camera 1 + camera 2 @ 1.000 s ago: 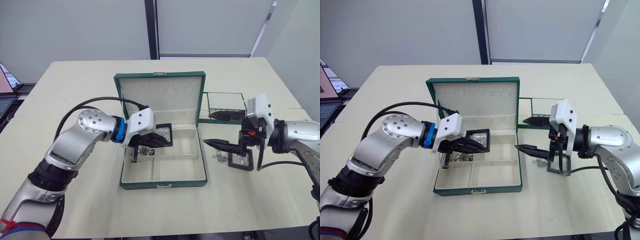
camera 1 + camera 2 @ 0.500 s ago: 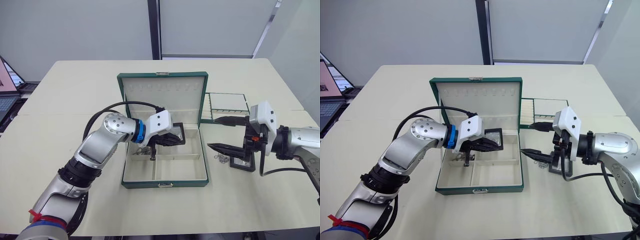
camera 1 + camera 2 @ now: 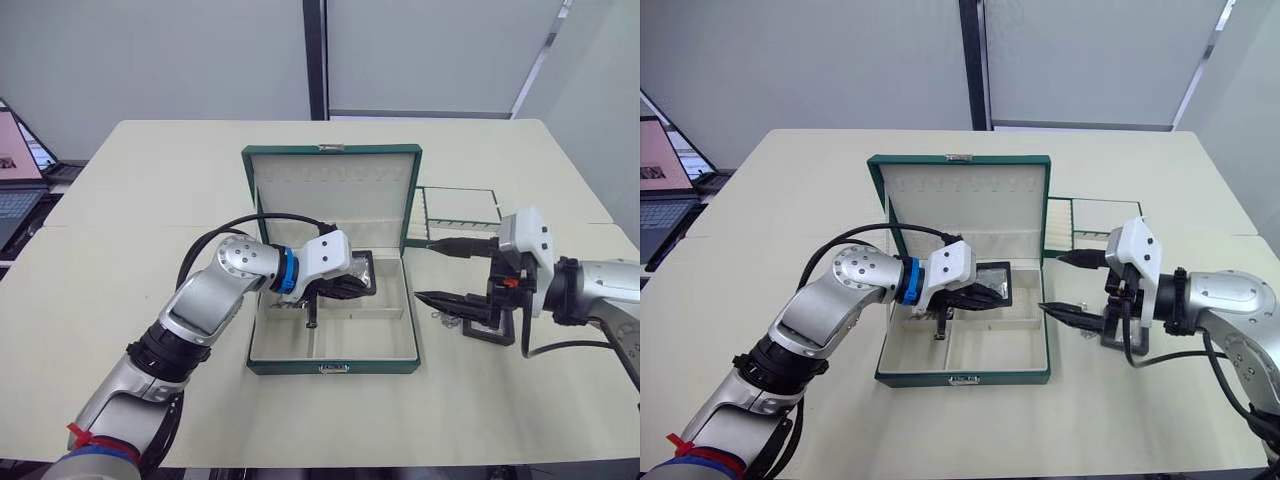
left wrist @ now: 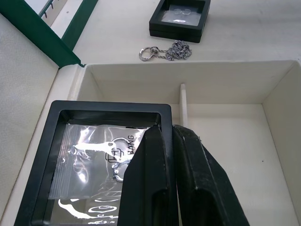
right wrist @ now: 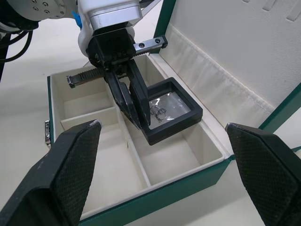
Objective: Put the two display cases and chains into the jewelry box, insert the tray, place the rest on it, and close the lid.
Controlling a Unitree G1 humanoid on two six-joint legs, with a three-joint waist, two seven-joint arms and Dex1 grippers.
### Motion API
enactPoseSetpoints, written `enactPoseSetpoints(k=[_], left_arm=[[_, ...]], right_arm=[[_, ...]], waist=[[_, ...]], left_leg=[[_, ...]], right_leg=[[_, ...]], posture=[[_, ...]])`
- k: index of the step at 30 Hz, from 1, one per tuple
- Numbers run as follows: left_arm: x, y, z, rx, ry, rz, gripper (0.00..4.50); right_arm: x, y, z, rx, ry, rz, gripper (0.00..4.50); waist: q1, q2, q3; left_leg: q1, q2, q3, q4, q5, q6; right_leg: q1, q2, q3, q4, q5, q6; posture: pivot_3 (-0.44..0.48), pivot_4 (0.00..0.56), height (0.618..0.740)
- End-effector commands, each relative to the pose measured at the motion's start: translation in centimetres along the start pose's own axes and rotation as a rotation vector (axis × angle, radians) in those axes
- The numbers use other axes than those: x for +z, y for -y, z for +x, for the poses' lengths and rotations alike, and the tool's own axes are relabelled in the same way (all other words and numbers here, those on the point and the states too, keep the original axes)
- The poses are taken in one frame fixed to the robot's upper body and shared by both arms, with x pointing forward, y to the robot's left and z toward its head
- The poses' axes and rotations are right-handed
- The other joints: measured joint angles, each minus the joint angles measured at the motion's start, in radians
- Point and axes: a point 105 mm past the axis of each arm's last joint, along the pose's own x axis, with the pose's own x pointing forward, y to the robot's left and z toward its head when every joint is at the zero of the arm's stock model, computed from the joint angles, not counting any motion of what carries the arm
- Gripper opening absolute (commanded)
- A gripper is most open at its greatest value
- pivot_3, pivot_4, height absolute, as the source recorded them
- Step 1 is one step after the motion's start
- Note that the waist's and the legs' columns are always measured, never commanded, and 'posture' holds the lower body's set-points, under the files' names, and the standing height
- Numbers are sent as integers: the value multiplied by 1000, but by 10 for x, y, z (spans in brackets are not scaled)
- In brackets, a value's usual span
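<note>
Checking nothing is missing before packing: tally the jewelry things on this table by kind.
Square black-framed display cases with clear windows: 2
Thin silver link chain: 1 in view
Dark green rectangular cream-lined jewelry box: 1
Shallow green-edged cream tray: 1
Total: 5

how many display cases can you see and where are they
2. One display case is in the jewelry box, in a rear compartment, gripped by the left pincer. The other display case lies on the table to the box's right, beside a chain.
</note>
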Motion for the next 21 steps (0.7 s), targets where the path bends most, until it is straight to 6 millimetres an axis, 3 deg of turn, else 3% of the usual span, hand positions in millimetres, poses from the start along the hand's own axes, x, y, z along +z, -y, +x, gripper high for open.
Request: enactPoseSetpoints(k=[1, 10, 21], left_arm=[[-1, 10, 7, -41, -9, -5, 16], [1, 17, 6, -70, -18, -15, 16], [2, 5, 9, -20, -6, 65, 16]], right_arm=[[10, -2, -6, -16, 12, -43, 4500], [10, -3, -6, -22, 17, -36, 4500], [10, -2, -5, -23, 20, -36, 4500]], waist=[[0, 0, 0], [0, 0, 0], [0, 0, 0]], left_leg=[[0, 0, 0, 0, 0, 0], [0, 0, 0, 0, 0, 0], [0, 0, 0, 0, 0, 0]], right_leg=[[0, 0, 0, 0, 0, 0], [0, 0, 0, 0, 0, 0], [0, 0, 0, 0, 0, 0]], posture=[[0, 150, 740], [0, 150, 740], [0, 150, 740]])
